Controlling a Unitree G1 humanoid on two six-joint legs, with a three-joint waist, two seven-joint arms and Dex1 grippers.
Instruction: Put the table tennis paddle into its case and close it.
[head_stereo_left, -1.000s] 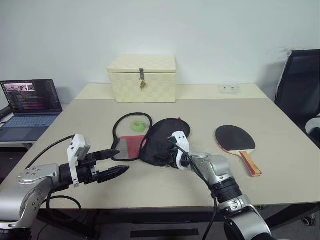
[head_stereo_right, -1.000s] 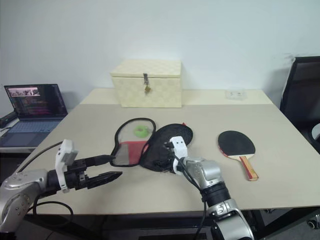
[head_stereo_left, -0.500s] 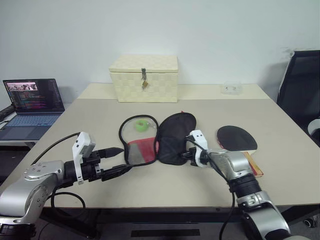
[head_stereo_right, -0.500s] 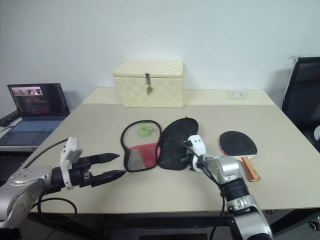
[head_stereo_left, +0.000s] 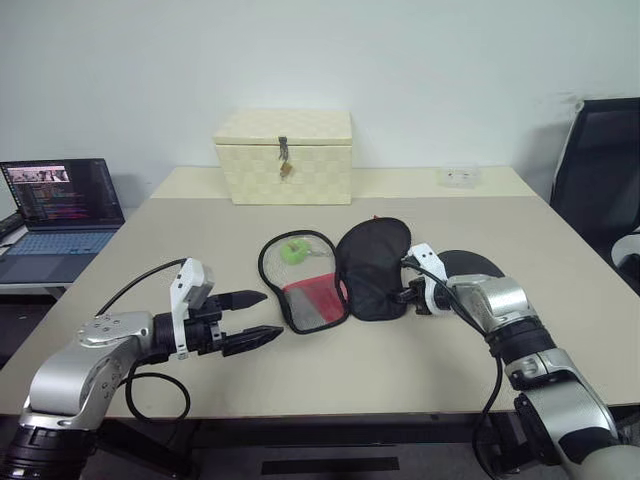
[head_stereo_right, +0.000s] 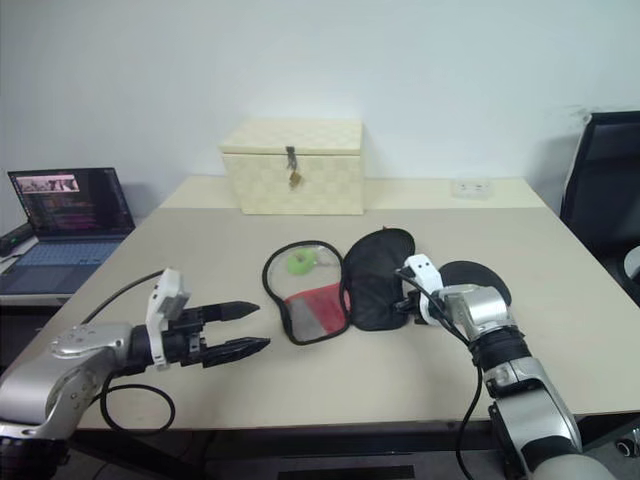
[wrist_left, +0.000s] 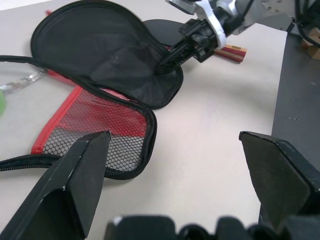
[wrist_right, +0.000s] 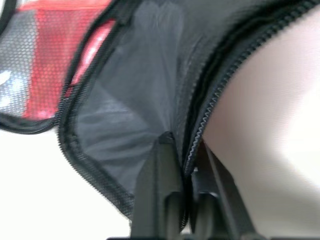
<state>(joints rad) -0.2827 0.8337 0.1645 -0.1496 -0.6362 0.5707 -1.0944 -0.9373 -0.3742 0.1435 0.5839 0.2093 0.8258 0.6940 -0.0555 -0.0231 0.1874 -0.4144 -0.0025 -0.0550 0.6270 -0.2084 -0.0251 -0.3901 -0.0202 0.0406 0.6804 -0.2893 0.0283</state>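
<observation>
On the table (head_stereo_left: 420, 375): the case (head_stereo_left: 340, 270) is laid unzipped, its two halves spread side by side near the middle.
Right gripper (head_stereo_left: 406, 291): its fingers are pinched narrow on the edge of the black half, as is seen from the right wrist.
Left gripper (head_stereo_left: 255, 320): it is held wide and empty, just short of the mesh half.
Paddle (head_stereo_left: 470, 264): it is found just right of the case, partly hidden behind the right arm.
Handle axis: it cannot be told.
Nearer arm: the right is judged closest to the paddle.

Unzipped case (wrist_left: 107, 65) on the table (wrist_left: 210, 145), right claw (wrist_left: 167, 61) pinching its black flap.
</observation>
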